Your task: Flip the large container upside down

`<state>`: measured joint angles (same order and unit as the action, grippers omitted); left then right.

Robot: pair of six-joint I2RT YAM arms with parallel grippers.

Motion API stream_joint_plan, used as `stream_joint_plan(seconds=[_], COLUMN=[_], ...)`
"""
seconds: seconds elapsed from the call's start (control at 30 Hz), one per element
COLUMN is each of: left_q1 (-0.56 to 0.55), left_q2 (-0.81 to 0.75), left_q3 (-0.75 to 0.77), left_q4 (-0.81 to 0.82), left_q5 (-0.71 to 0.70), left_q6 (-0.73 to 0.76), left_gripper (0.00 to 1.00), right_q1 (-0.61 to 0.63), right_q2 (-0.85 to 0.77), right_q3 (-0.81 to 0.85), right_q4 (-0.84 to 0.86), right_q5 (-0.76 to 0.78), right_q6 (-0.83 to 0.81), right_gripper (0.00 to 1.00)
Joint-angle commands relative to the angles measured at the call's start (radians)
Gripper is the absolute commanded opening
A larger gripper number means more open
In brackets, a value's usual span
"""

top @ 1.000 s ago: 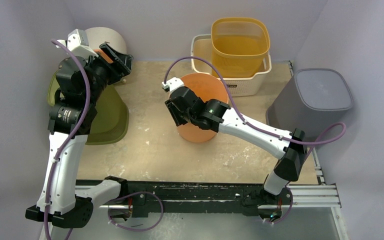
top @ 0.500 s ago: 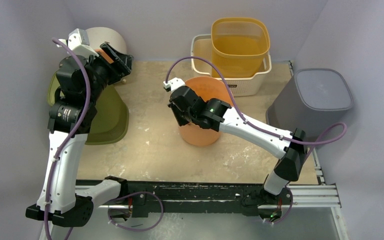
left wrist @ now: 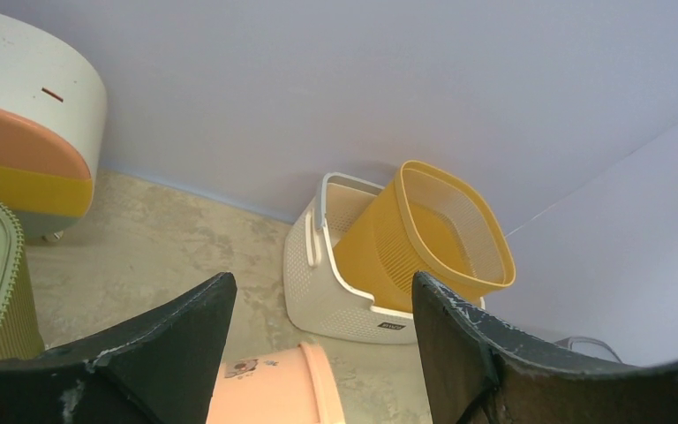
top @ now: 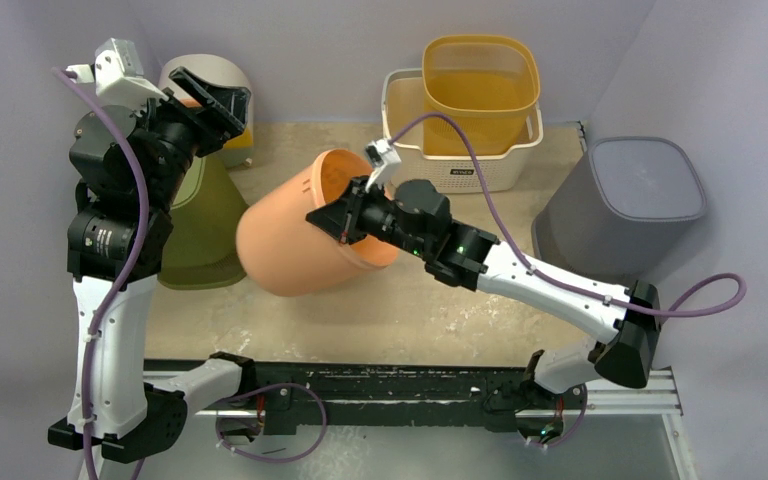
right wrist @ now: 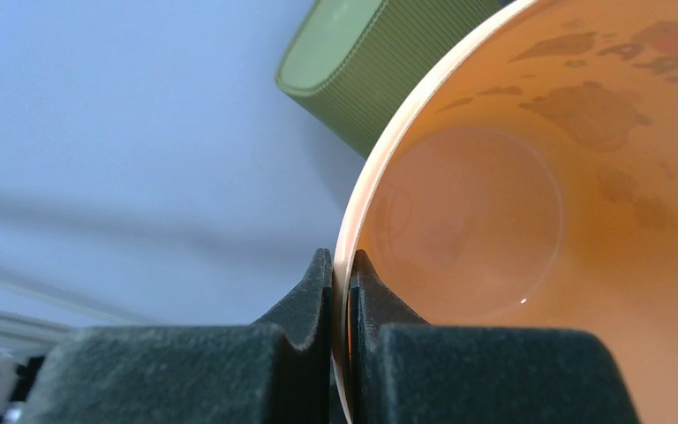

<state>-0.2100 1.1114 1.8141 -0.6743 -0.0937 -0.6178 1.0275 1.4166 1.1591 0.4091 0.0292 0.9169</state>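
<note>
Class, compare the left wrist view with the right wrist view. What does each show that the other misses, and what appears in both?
Left wrist only: a yellow basket nested in a white basket, a round drum, and the left jaws standing open. Right wrist only: the inside of the orange bucket, with the right jaws shut on its rim. Both: part of the bucket, the green bin and the wall.

The whole table [top: 430,315] is seen steeply from above its near edge. Its far edge is viewed obliquely from the raised left wrist. The orange container [right wrist: 494,221], shared by all views, is filmed very closely from the right wrist.
</note>
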Motion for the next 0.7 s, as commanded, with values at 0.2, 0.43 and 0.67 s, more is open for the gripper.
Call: stream_joint_plan(seconds=[0.2,0.43,0.67], left_q1=[-0.005,-0.005,-0.005], left_q2=[0.022,0.029,0.041], left_q3=[0.078,0.068,0.06], left_q4=[0.028,0.03,0.027], left_q5=[0.013,0.017,0.015], left_q6=[-0.009,-0.014,-0.007], left_gripper=[0.71,0.71,0.71], right_q1=[-0.035,-0.053,-0.085], right_q2=[0.062,0.164,0.458], right_q3=[-0.24,-0.466,-0.68], right_q4=[0.672,1.122,1.634], right_q5=[-0.004,0.036,0.102], right_q6=[0.386,0.652,0.983], right_gripper=[0.0,0.0,0.0])
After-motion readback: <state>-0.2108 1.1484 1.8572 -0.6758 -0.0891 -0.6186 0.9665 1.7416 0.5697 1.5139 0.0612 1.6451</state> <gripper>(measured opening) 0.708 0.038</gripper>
